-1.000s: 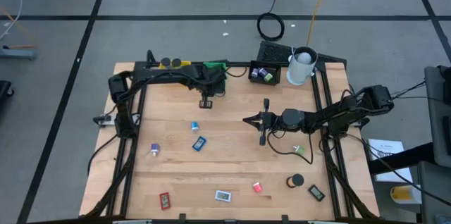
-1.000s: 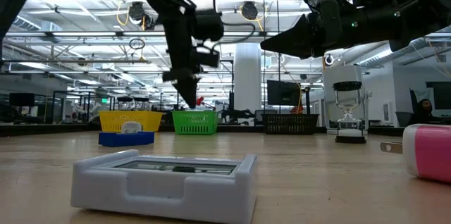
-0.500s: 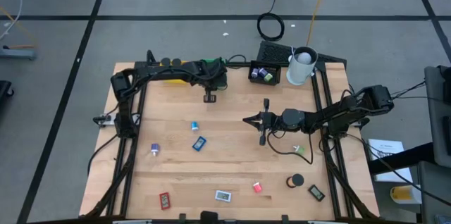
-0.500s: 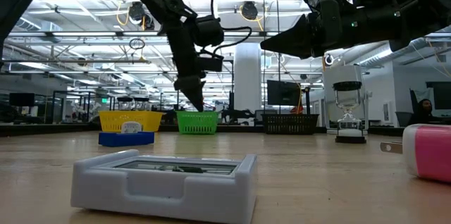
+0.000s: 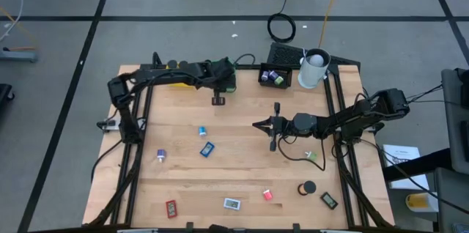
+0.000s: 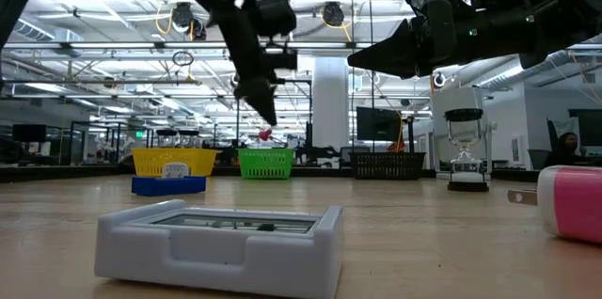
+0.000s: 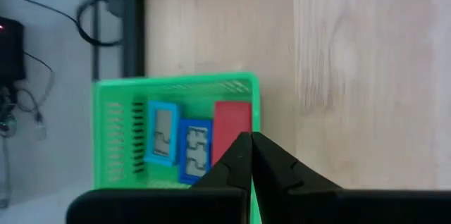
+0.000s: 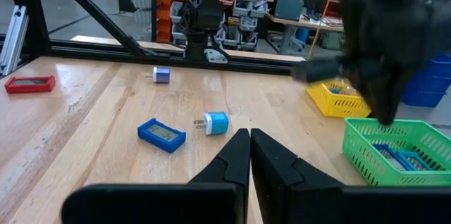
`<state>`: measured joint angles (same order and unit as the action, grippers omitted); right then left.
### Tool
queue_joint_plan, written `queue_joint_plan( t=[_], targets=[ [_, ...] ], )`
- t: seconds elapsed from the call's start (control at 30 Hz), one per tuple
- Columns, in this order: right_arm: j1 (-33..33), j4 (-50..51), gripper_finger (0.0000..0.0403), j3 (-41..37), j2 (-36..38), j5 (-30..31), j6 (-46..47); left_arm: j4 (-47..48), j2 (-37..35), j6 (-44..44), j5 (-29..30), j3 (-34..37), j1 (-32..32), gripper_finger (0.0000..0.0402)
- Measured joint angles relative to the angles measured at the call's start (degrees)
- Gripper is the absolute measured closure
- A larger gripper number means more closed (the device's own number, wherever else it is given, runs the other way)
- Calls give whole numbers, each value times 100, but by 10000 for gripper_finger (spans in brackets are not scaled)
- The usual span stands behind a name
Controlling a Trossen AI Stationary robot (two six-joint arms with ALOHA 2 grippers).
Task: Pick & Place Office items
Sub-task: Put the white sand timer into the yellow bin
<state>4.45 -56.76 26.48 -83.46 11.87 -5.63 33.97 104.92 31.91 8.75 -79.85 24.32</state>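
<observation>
Hovering above the green tray [image 7: 176, 90], the left gripper [image 7: 249, 155] is shut and holds nothing. A red piece [image 7: 232, 125] lies in the tray directly beneath it, long axis along the fingers. The right gripper [image 8: 249, 150], also shut and empty, waits mid-table, nearer the loose blue piece [image 8: 161, 134].

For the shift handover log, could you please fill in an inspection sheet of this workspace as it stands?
Surface: wooden table, no spill or damage seen.
Job's things: two blue pieces and a red piece lie in the green tray; others are loose on the wood, including a blue flat piece, a red one and a black roll.
Clutter: white cup at the far right corner.
Grippers: left gripper shut, above the green tray; right gripper shut and empty, mid-table.
Cables: a coiled black cable on the floor beyond the table.
Surroundings: open workshop with shelves and desks.
</observation>
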Motion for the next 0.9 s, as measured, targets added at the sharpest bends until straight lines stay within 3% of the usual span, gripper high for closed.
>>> queue_joint_plan(
  t=[0.17, 0.33, 0.6, 0.9],
  targets=[
    [2, -1, 394, -2, 0, 1, 0, -56, -730, -404, -467, 140, -51, 393],
    [1, -3, 394, -2, 0, 0, 0, -1207, -1765, -803, -940, 1325, -148, 398],
    [1, -3, 394, -2, 0, 1, 0, -4486, -3380, -1783, -1177, 4128, -486, 382],
    [1, -3, 394, -2, 0, 0, 0, -7923, -3738, -2151, -1180, 6402, -932, 381]
  ],
)
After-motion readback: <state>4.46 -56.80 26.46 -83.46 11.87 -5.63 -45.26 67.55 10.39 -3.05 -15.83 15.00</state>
